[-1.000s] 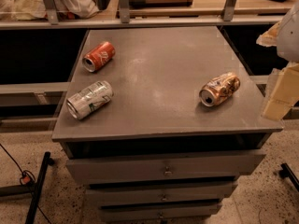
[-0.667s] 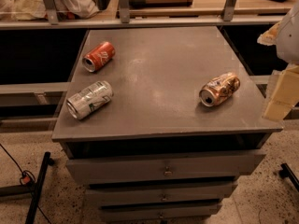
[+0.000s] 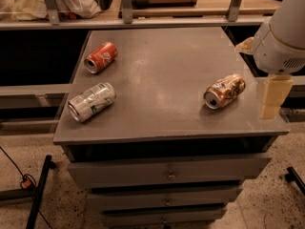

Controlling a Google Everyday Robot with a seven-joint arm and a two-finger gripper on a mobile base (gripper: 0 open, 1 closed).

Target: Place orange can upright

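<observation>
The orange can (image 3: 225, 90) lies on its side on the right part of the grey cabinet top (image 3: 162, 66), its open silver end facing front-left. It is coppery orange-gold with pale patches and slightly dented. My gripper (image 3: 271, 101) hangs below the white arm (image 3: 282, 32) at the right edge of the cabinet top, just right of the can and apart from it. It holds nothing that I can see.
A red can (image 3: 100, 57) lies on its side at the back left. A silver-white can with green marks (image 3: 92, 101) lies on its side at the front left. Drawers (image 3: 167, 174) are below the top, and a shelf rail (image 3: 143, 20) runs behind.
The arm and gripper have come slightly further left into view, toward the table's right edge. The cans have not moved.
</observation>
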